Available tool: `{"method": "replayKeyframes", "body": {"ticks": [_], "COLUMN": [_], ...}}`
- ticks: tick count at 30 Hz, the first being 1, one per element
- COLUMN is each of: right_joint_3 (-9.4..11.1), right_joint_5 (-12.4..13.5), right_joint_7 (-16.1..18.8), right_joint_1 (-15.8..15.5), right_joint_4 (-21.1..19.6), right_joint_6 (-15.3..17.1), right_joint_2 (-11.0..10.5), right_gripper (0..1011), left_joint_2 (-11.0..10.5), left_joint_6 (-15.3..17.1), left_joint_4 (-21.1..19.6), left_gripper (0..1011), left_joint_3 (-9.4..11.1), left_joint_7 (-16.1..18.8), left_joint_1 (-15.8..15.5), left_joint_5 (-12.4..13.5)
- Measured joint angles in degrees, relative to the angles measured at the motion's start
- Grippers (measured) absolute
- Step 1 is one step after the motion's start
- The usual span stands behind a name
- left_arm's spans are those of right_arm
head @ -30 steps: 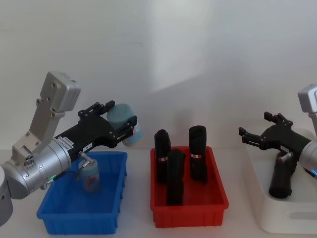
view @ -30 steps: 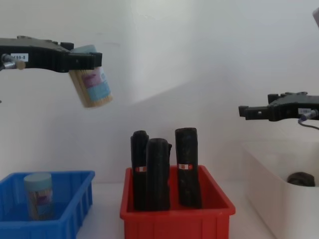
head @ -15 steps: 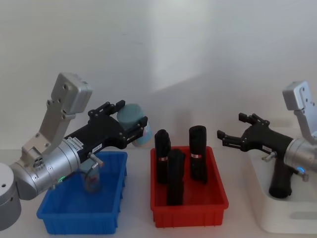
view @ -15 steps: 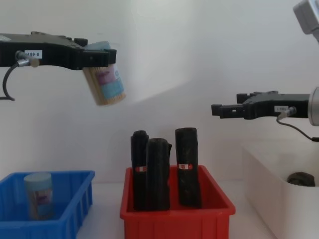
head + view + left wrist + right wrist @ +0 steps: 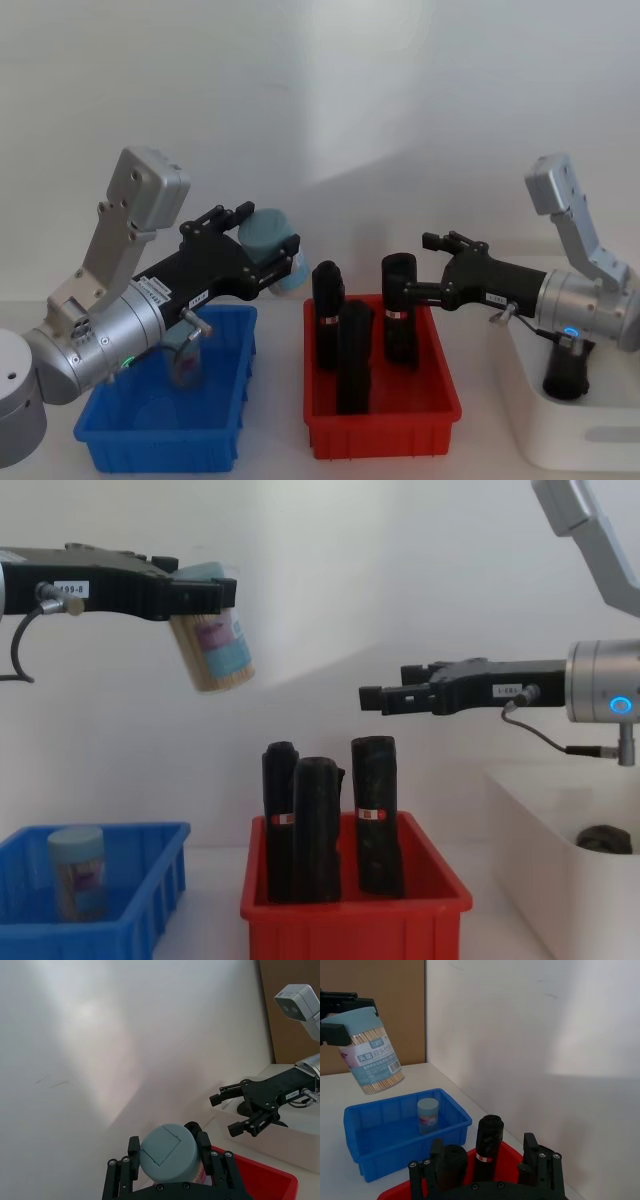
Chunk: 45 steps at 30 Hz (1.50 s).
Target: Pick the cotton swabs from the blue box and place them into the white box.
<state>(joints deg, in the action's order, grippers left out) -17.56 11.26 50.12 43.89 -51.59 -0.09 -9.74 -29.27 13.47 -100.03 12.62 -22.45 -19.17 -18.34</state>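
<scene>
L gripper (image 5: 205,592) is clamped on the pale blue lid end of a small clear cylindrical tub of cotton swabs (image 5: 215,648) w/ a purple label. The tub hangs tilted, high in the air over the gap between the low bright blue plastic box (image 5: 232,400) and the red plastic bin (image 5: 380,436). A second swab tub (image 5: 75,872) stands upright inside the blue box. R gripper (image 5: 420,268) — fingers spread wide, holding nothing — hovers above the tall black rolls (image 5: 398,312) in the red bin. At far right sits the plain white plastic box (image 5: 590,446), one black roll (image 5: 566,372) in it.
</scene>
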Motion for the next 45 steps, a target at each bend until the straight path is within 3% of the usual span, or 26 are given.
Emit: {"method": "replayKeyframes", "body": {"ticks": [11, 18, 31, 45], "right_joint_3": [-3.2, -5.4, -8.9, -11.5], "right_joint_5": [-2.9, -6.3, -12.6, -15.9], "right_joint_7": [8.0, 9.9, 7.8, 4.9], "right_joint_1": [6.4, 9.9, 12.8, 12.6], "right_joint_4": [8.3, 12.7, 15.5, 12.1], "right_joint_6": [-2.6, -4.8, -11.0, -14.3], "right_joint_2": [3.3, 5.1, 6.7, 6.9], "right_gripper": [1002, 1002, 1002, 1002], "left_joint_2": [-0.1, -0.2, -0.4, -0.7], "left_joint_6": [0.1, 0.3, 0.7, 0.7], "left_joint_4": [-0.1, -0.4, -0.9, -1.2], "left_gripper": [713, 713, 713, 713], "left_joint_3": [0.0, 0.0, 0.1, 0.2], "left_joint_7": [0.5, 0.6, 0.6, 0.2], "left_joint_1": [0.2, 0.3, 0.8, 1.4], "left_joint_5": [-0.1, -0.3, -0.7, -1.2]}}
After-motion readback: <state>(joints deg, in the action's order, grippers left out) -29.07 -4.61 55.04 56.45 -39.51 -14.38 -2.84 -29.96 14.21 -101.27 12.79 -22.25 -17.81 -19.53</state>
